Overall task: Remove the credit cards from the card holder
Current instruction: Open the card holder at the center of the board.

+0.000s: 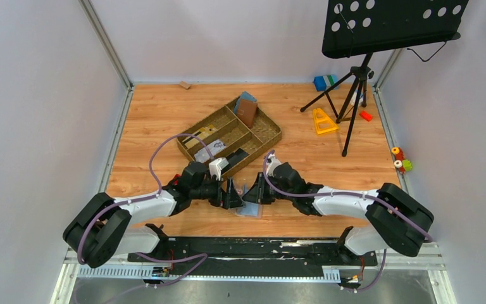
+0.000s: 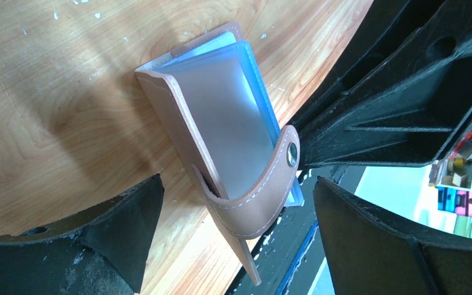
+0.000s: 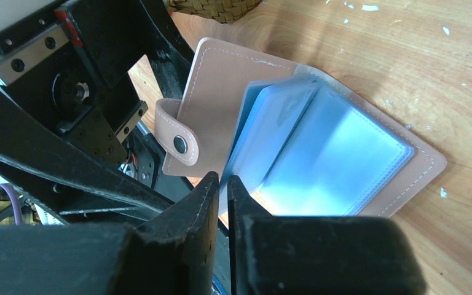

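The card holder (image 1: 250, 206) lies open on the wooden table between my two grippers. It is tan outside with blue-grey see-through sleeves inside. In the left wrist view the card holder (image 2: 221, 123) has one tan cover standing up and its snap tab (image 2: 264, 196) curled over. My left gripper (image 2: 233, 236) is open, its fingers on either side of that cover and tab and apart from them. In the right wrist view my right gripper (image 3: 223, 184) is shut on the edge of a thin blue-grey sleeve (image 3: 270, 141) of the card holder (image 3: 221, 86). I cannot make out any single card.
A woven partitioned tray (image 1: 271, 135) stands behind the grippers, with a darker brown wallet (image 1: 248, 111) and other items in it. A music stand tripod (image 1: 354, 82), a yellow piece (image 1: 323, 120) and a red piece (image 1: 366, 116) are at the back right. A black rail (image 1: 253, 247) runs along the near edge.
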Tool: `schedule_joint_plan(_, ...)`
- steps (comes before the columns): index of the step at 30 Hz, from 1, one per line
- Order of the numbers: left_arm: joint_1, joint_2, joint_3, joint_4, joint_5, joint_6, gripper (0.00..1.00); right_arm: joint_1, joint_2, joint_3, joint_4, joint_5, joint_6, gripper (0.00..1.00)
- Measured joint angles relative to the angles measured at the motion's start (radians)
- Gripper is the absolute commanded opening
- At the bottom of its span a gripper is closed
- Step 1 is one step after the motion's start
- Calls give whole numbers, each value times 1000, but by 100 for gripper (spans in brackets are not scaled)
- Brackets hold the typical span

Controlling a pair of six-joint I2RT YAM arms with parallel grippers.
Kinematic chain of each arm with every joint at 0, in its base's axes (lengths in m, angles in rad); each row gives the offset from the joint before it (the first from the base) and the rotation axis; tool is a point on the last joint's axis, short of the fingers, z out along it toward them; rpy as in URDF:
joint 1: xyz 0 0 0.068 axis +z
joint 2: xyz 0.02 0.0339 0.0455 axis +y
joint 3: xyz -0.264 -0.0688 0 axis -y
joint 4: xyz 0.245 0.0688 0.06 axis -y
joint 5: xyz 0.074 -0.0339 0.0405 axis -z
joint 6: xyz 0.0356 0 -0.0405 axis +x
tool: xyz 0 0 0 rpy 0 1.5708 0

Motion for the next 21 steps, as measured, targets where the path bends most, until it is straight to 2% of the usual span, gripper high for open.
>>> schedule_joint_plan(6,0,-3,5,-56,1,47,87,4,19,17,6,0,3,16)
schedule_joint_plan(10,0,0,9,-81,-3,64,91,6,29,26,6,0,3,18)
schedule_joint_plan(12,-1,0,9,-80,1,68,93,6,32,26,5,0,4,23)
schedule_joint_plan(15,-1,1,9,-73,11,66,91,6,34,26,4,1,7,32)
schedule_joint_plan(18,0,11,9,-60,19,62,87,7,34,26,3,8,8,35)
schedule_joint_plan(21,0,24,8,-41,26,56,88,9,34,26,2,10,8,36)
